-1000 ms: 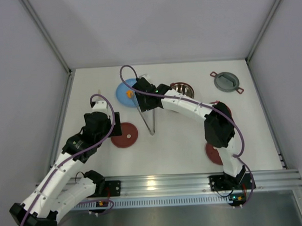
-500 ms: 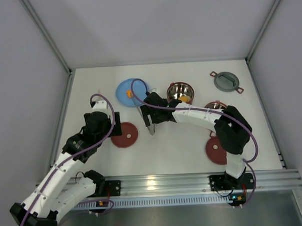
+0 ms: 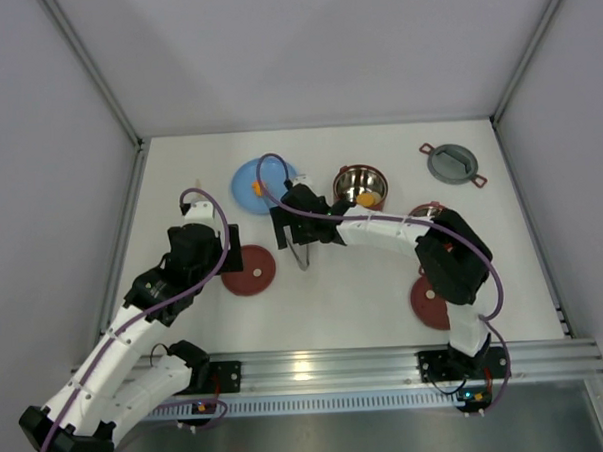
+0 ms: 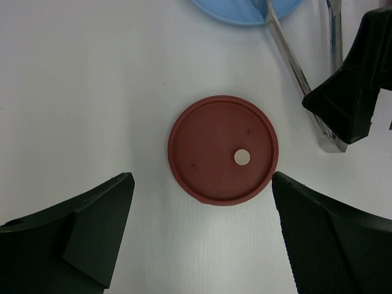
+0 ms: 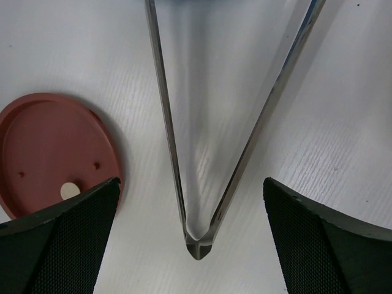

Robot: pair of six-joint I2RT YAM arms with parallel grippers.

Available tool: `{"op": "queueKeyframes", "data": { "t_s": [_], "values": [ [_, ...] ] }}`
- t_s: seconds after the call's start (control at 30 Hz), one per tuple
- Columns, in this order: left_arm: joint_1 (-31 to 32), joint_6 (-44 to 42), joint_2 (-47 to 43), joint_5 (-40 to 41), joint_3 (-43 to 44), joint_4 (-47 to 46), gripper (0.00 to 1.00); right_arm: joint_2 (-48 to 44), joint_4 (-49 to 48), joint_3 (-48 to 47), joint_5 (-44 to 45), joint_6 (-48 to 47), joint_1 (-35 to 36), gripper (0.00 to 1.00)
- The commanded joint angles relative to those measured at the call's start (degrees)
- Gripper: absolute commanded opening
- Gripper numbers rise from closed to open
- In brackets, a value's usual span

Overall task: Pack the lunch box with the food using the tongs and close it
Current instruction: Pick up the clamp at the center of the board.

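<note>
Tongs [image 5: 199,246] are being observed lying flat on the white table [image 3: 364,283], gripped by nothing. The joined end is pointing toward the arm bases, and the 2 slim arms are opening toward the light-blue plate [image 3: 247,178]. In the left wrist view, 1 tong arm is being seen crossing the plate's rim.

The right gripper [image 5: 191,202] is being held directly above the tongs with its jaws spread wide. Both tong arms are lying in the gap between the 2 fingers, and no finger is being seen touching the metal.

The left gripper [image 4: 203,184] is being held over a dark-red disc lid [image 4: 223,149], jaws equally wide and nothing gripped. That lid is lying flat on the table, just beside the tongs' joined end, on the left-arm side.

The lunch box is being recorded in separate parts:
- 1 bowl [image 3: 361,186] is standing near the plate on its right-arm side, with orange pieces [image 3: 364,196] inside.
- A 2nd bowl [image 3: 433,213] is being largely hidden by the right arm.
- A 2nd disc lid [image 3: 423,303] is lying near the right arm's base, partly covered.
- The grey 2-eared cover [image 3: 452,162] is lying toward the far right corner, well apart from both grippers.

1 orange piece [image 3: 257,188] is lying on the plate.
</note>
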State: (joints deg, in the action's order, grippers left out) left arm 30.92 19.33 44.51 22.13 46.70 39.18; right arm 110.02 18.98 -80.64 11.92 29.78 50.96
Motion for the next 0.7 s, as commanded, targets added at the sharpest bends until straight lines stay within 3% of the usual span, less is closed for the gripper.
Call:
{"op": "queueKeyframes", "data": {
  "t_s": [0.0, 0.67],
  "values": [
    [0.28, -0.44, -0.21, 0.55, 0.32, -0.77, 0.99, 2.21, -3.16, -2.24, -0.06, 1.16, 0.98, 0.98],
    [0.28, -0.44, -0.04, 0.63, 0.32, -0.68, 0.99, 8.11, -2.81, -5.58, -0.24, 2.12, -1.48, 0.98]
  ]
}}
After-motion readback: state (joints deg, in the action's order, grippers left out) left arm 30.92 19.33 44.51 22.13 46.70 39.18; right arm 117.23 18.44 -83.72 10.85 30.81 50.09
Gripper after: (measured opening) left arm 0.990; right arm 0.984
